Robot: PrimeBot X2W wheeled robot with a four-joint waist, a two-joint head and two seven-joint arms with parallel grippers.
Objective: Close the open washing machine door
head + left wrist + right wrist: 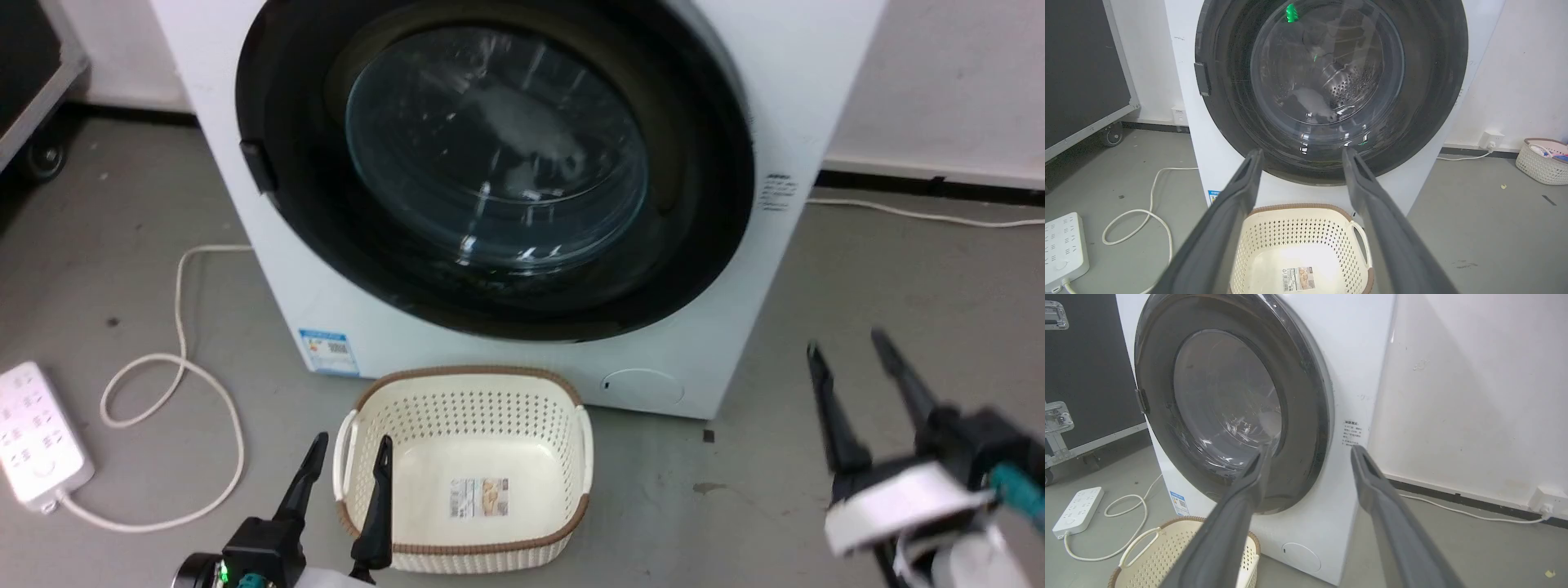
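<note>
Up front in your head view, the washing machine door point(498, 163) sits within the washing machine point(490, 355). Your left gripper point(352, 441) and right gripper point(845, 340) hang spread and empty. Your left wrist view agrees. Your right wrist view shows the rim looking flush, so closing seems done.

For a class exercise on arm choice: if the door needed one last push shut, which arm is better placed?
Left, probably. The left gripper faces the washing machine door squarely, nearer its tab on the left edge; the right gripper sits off to the door's right.
</note>
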